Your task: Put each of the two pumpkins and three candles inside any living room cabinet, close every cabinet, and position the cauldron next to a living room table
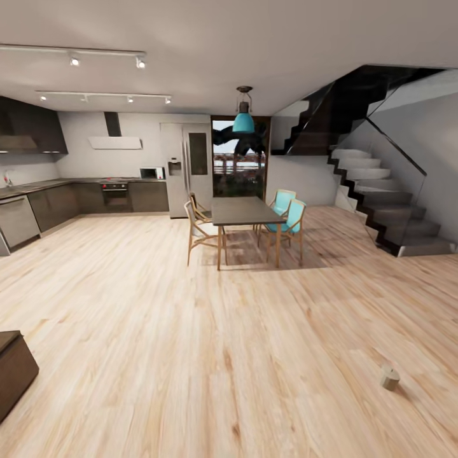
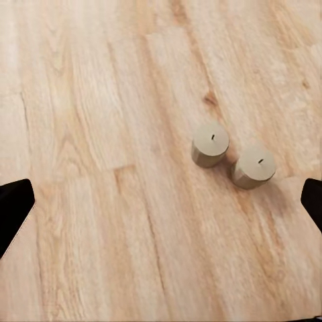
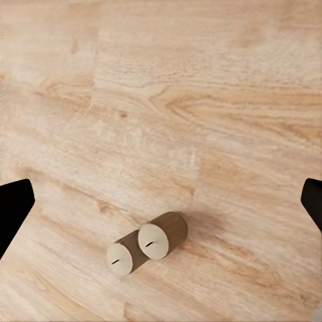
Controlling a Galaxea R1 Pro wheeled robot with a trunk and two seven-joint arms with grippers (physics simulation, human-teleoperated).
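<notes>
A wide open-plan room with a light wood plank floor point(image 1: 191, 356) stretches ahead in the head view. At the far left stands a dark kitchen point(image 1: 76, 197) with a built-in oven and a tall steel fridge point(image 1: 186, 168). On the right, a dark staircase point(image 1: 388, 203) with a glass side climbs toward the left. In the middle distance a dark-topped dining table point(image 1: 245, 211) stands lengthwise away from the camera, with wooden chairs and two turquoise chairs point(image 1: 287, 216) around it, under a teal pendant lamp point(image 1: 243, 119). The corner of a dark brown cabinet point(image 1: 13, 372) enters at the lower left edge.

One candle point(image 1: 390, 377), a short beige cylinder, stands upright on the floor at the lower right of the head view, well apart from the furniture.

In the left wrist view, two candles point(image 2: 211, 144) stand upright just beside each other on the planks, wicks up, long axes vertical. The right wrist view shows the same kind of pair point(image 3: 161, 235), touching or nearly so.

In each wrist view the jaws' dark tips point(image 2: 13, 204) point(image 3: 13, 204) sit far apart at the picture's edges, spread wide and holding nothing.
</notes>
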